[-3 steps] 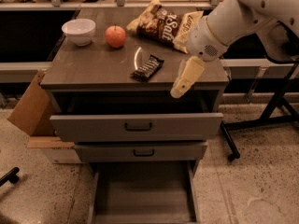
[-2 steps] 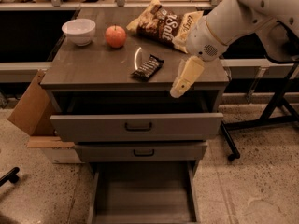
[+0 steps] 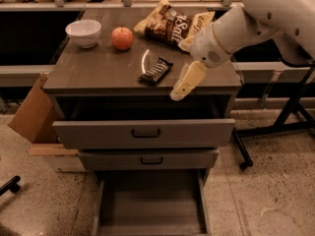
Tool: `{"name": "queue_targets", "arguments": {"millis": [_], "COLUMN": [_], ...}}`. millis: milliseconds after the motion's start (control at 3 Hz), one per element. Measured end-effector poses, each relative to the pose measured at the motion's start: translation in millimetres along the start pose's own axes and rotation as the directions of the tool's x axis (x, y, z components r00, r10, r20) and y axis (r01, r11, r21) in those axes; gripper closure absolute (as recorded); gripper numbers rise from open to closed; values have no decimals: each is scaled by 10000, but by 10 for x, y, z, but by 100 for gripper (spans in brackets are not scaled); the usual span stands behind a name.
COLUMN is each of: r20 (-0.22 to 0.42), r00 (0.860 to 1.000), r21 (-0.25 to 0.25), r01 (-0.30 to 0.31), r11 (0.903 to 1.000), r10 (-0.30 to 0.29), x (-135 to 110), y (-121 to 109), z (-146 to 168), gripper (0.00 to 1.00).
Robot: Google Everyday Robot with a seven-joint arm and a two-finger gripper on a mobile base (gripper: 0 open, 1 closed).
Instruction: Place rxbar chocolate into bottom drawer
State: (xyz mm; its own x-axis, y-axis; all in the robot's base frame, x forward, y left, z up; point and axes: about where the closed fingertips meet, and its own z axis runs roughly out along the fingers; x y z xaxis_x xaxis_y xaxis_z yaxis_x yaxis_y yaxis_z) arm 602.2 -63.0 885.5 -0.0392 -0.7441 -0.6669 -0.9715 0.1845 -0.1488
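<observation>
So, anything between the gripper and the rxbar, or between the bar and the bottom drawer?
Only the open top drawer, between the bar and the bottom drawer. The gripper hangs beside the rxbar chocolate at the cabinet top's front edge, bare top between them. The bottom drawer is open; the two upper drawers jut over its rear, its front uncovered.

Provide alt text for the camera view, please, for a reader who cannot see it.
The gripper hovers at the front edge of the cabinet top, beside the rxbar chocolate lying there. The bottom drawer stands open below. A white bowl, an apple and a chip bag sit further back.
</observation>
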Motion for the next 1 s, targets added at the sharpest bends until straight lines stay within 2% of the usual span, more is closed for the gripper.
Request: {"name": "queue_targets", "arguments": {"millis": [333,1000], "r20": [459,312], "r00": [9982,9966], "r21": [176,743], "r01": [-405,-785], "r11": [9990,9941], "r10": [396,764], "x": [-27,-56], "y": [-163,-452], "z": [206,523], "gripper": [0,0]}}
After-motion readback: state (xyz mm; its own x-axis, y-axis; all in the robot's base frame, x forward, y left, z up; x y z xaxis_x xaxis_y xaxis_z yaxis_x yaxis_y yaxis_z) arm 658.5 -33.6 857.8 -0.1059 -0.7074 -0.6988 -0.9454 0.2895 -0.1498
